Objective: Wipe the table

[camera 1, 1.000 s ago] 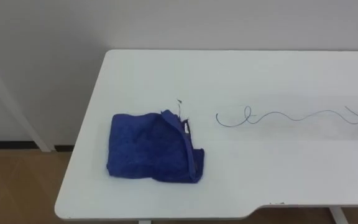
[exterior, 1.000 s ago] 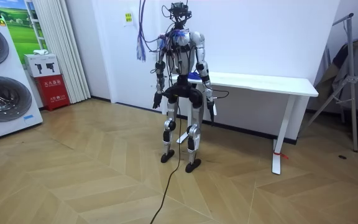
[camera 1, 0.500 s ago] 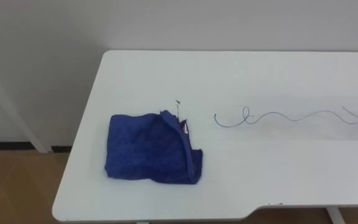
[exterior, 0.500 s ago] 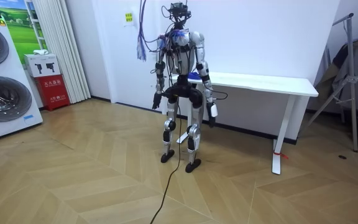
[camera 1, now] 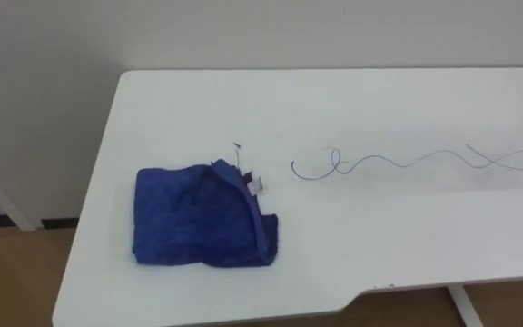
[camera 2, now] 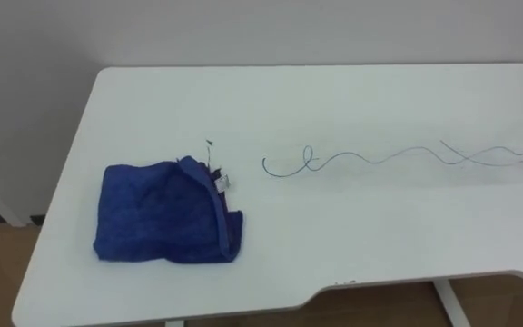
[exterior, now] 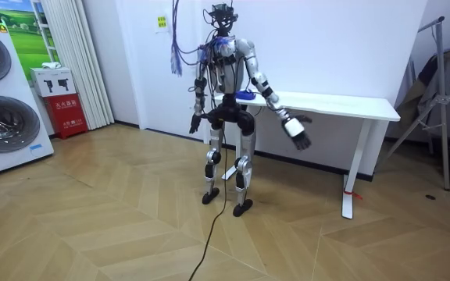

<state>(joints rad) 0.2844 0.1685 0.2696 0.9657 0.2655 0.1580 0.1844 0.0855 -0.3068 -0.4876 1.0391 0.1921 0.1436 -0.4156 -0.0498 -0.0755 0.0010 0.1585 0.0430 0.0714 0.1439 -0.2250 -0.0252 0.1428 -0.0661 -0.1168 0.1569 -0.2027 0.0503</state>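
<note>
Soft, even light is falling from above onto the white bench [camera 1: 407, 236], which is glowing bright without any hard glare. The blue cloth [camera 1: 189, 218] is casting only a thin, soft-edged shadow along its lower edge. The wall [camera 1: 44, 91] behind is sitting in a dimmer grey. In the room view, the wood floor [exterior: 131, 226] is catching a mild sheen, and the bench is shading the wall beneath it.

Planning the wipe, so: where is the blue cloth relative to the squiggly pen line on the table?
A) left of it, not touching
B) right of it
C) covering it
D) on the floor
A: the blue cloth lies on the table left of the pen line, with bare tabletop between them.
</note>
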